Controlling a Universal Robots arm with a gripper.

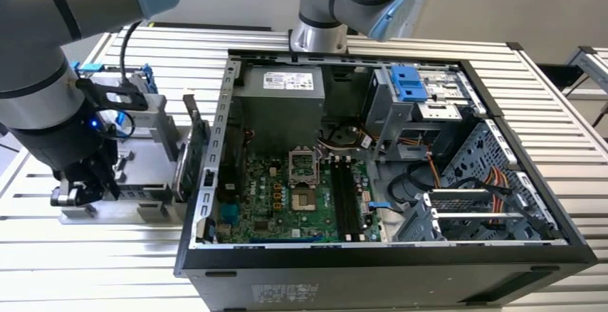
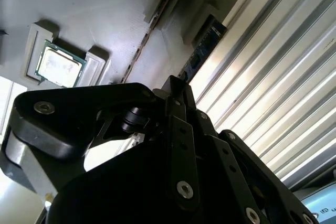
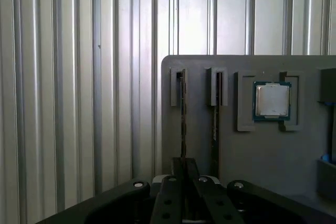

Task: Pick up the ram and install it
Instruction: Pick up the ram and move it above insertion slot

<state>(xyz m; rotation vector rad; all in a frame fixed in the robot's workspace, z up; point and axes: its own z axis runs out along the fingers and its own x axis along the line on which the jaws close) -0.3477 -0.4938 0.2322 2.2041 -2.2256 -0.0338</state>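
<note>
First wrist view looks down past the gripper [image 3: 184, 164] onto a grey holder [image 3: 247, 156] that lies on a ribbed metal table [image 3: 79, 77]. The ram [image 3: 182, 116] is held on its long edge just above the groove of the holder nearest the holder's edge, lifted out of the groove's raised end blocks. The gripper's fingers [image 3: 177, 167] are drawn close together, one on each side of the thin strip, clamped near the middle of its length. A second strip [image 3: 214, 119] stands on edge in the next groove, just beside the ram and parallel to it. Beyond that, a square silver processor [image 3: 272, 99] lies flat in its own pocket.

In the second wrist view the same dark strip runs straight into the closed fingertips, with the ribbed table on its far side.

In the exterior view the arm [image 1: 48, 91] reaches down over the holder, at the exterior view's left of an open computer case [image 1: 380, 258]. Inside the case the green motherboard [image 1: 275, 191] lies flat, and its long black memory slots [image 1: 344, 198] hold no strip.
</note>
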